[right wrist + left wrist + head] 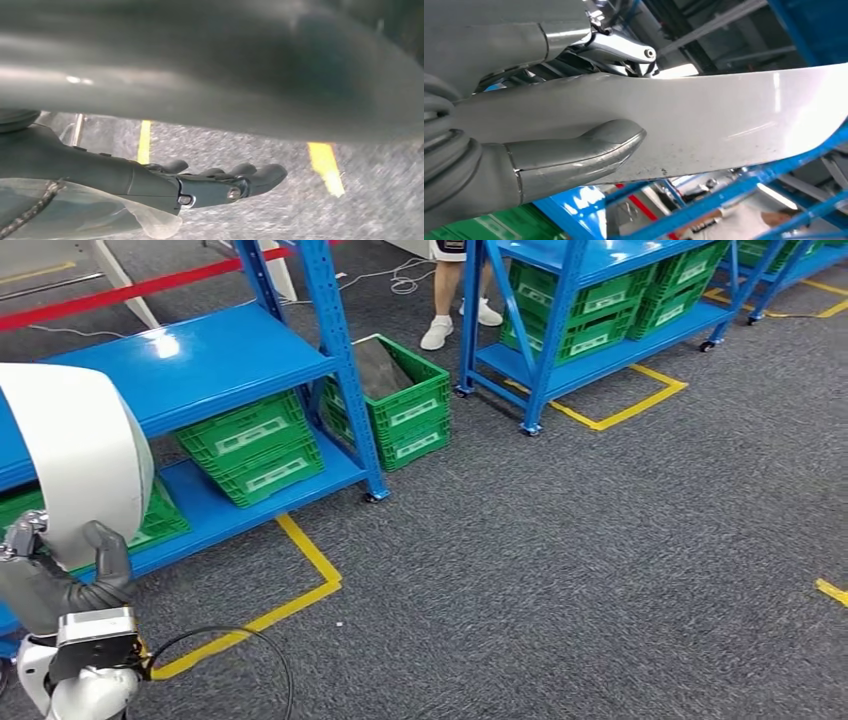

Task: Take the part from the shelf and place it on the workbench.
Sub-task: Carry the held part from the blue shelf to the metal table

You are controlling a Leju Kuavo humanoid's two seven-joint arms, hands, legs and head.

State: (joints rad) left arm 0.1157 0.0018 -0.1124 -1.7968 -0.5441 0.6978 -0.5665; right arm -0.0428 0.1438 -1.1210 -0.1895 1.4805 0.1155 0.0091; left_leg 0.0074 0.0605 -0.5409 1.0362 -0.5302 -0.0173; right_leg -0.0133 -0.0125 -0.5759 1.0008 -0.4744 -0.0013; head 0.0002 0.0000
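While the part (75,455), one curved white panel, is carried at the far left of the head view, it is clamped by the left hand (70,585), whose fingers are wrapped on its lower edge. In the left wrist view the thick grey thumb (589,150) is pressed flat against the panel's pale face, and the panel's long axis runs away from the hand, well past the fingertips. The part is thus already off the shelf and held in the air, in front of the nearer blue shelf unit (200,360).

No workbench can be made out in these pictures, so the carrying step is judged to be in hand and the placing is not yet done; a turn toward the bench is probably called for next.

Further right, several green crates (255,445) can be seen on and beside the nearer shelf unit, those beside it stacked on the floor, the top one with a dark object inside. A second blue shelf unit (590,300) holds more green crates, too crowded to count surely. One person's legs and white shoes (460,325) are seen between the two units.

The right hand (225,182) hangs above the grey carpet, nothing held, its fingers loosely extended and slightly apart.
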